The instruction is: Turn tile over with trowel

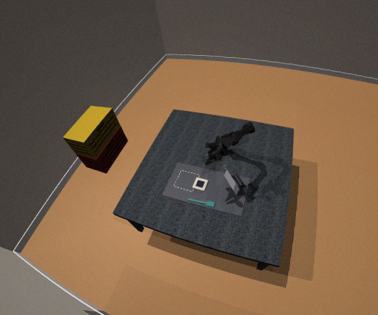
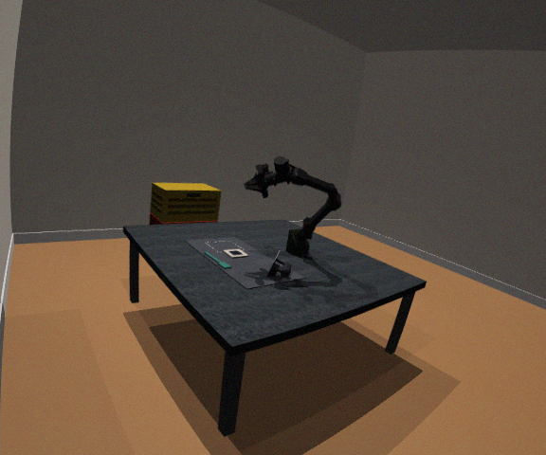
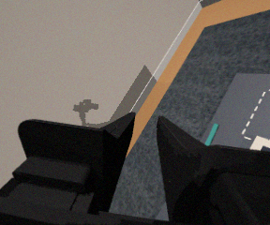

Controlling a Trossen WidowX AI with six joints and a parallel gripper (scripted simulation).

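The tile [image 1: 200,184] [image 2: 235,253] [image 3: 262,142] lies flat on the mat [image 1: 170,191] [image 2: 236,276] [image 3: 233,108], with a white border and a dark square facing up. It lies across the right side of the dashed outline [image 1: 181,170] [image 3: 266,92]. The teal trowel [image 1: 210,203] [image 2: 223,264] [image 3: 212,134] lies flat on the mat near its front edge, its blade toward the right in the top view. My gripper [image 1: 206,163] [image 2: 246,186] [image 3: 146,118] is partly open and empty, high above the table and touching neither tile nor trowel. The trowel's blade is hidden in the wrist view.
A tilted grey plate [image 1: 230,179] with a dark support stands on the mat's right part. The arm base [image 2: 297,242] is on the table behind the mat. A yellow crate [image 1: 89,123] [image 2: 185,206] on a red one stands beyond the table.
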